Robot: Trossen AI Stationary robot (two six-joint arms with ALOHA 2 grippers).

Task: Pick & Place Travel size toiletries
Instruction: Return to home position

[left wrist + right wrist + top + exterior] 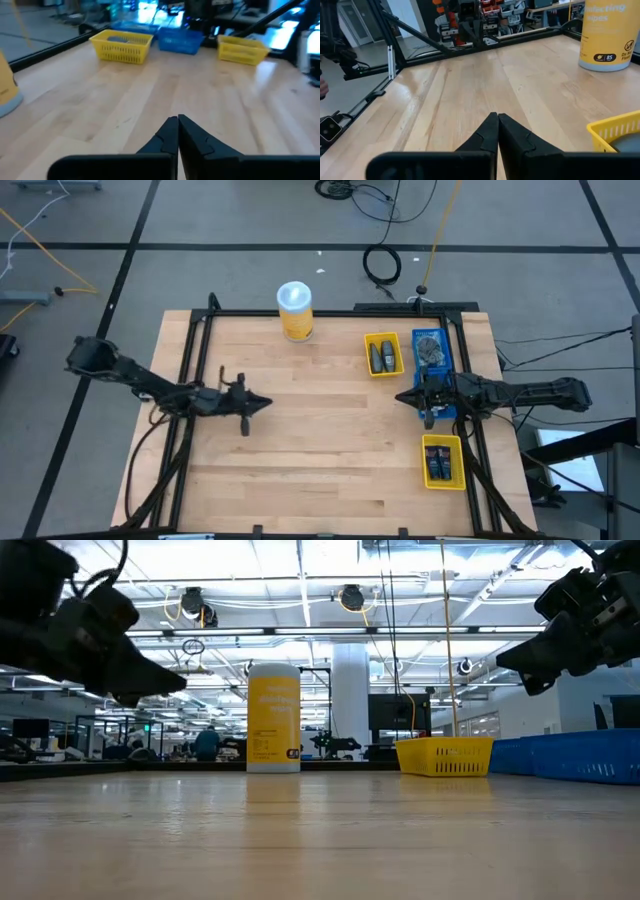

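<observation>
Left claw is hovering above the light wooden surface, left of centre, tip pointing toward the middle. The left wrist view is showing its fingers pressed together with nothing between them.

Right claw is hovering near the right edge, tip facing the left one, well apart from it. It is closed too and carrying nothing. The right arm is crossing over the blue plastic basket.

No loose toiletries are lying on the bare wood. They are all sitting in baskets along the right side:
- The yellow plastic mesh basket toward the far right corner is holding two grey oval pieces.
- The blue basket, just beside it on the right-edge side, is holding dark grey round items, bunched at its far end. Its near end is hiding under the arm, so I cannot tell what is in there.
- The second yellow mesh basket toward the near right corner is holding small dark-blue bottles lying side by side.

The tall yellow canister with white lid is standing upright at the middle of the far edge, apart from both arms and from the baskets.
</observation>
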